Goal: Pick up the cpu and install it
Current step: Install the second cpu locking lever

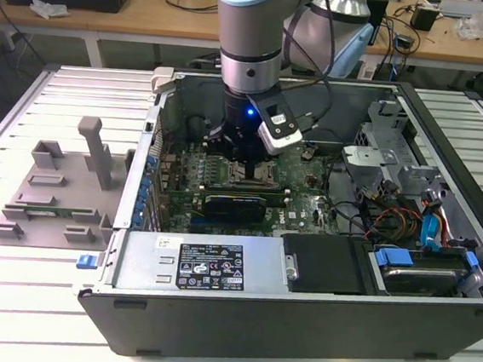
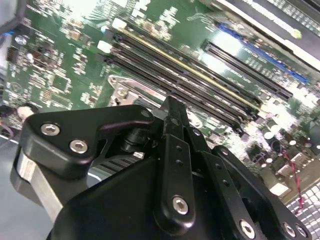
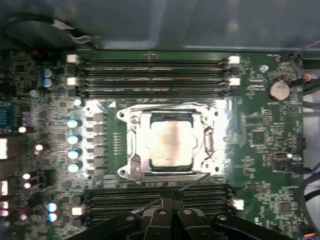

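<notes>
1. One arm reached down into the open computer case [image 1: 237, 317], with the gripper [image 1: 241, 166] low over the motherboard [image 1: 307, 206] in the exterior view.
2. The cpu [image 3: 170, 144] lay flat inside the socket frame [image 3: 131, 150] in the first wrist view, apart from the gripper [image 3: 171, 196], whose tips stood just beside the frame's edge.
3. The jaws appeared drawn together with nothing between them in both wrist views.
4. Risk: the chip may not have been fully seated. A slight tilt or offset within the frame would likely bend contacts under any downward load.
5. Risk: the fingertips stood near the memory slots [image 3: 155, 75] and the socket edge. A sideways drift could have scraped board components or nudged the chip out of place.
6. Risk: whether the retention lever was latched could not be told; an unlatched frame would have left the chip loose.
7. The grey tray [image 1: 57, 189] rested outside the case, on the exterior view's left.
</notes>
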Motion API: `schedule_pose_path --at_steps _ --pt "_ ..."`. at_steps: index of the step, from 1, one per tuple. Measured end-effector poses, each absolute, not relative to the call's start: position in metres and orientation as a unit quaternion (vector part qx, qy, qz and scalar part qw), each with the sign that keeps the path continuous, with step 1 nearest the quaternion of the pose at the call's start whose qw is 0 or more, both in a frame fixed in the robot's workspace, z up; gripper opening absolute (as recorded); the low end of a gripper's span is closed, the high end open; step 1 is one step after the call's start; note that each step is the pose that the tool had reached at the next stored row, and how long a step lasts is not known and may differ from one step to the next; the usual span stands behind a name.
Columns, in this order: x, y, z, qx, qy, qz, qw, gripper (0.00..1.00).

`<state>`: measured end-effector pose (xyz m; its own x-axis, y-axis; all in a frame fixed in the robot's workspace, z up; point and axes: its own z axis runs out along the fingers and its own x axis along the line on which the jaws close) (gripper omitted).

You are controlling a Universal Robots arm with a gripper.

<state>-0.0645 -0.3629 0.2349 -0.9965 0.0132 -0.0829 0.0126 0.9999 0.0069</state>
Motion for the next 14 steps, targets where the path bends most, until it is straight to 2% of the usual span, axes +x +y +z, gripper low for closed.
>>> schedule_pose_path --at_steps 9,14 --pt "-0.0669 -0.3631 0.2337 0.006 0.999 0.003 0.041 0.11" --pt "-0.0669 -0.3634 0.2282 0.006 0.999 0.003 0.033 0.11"
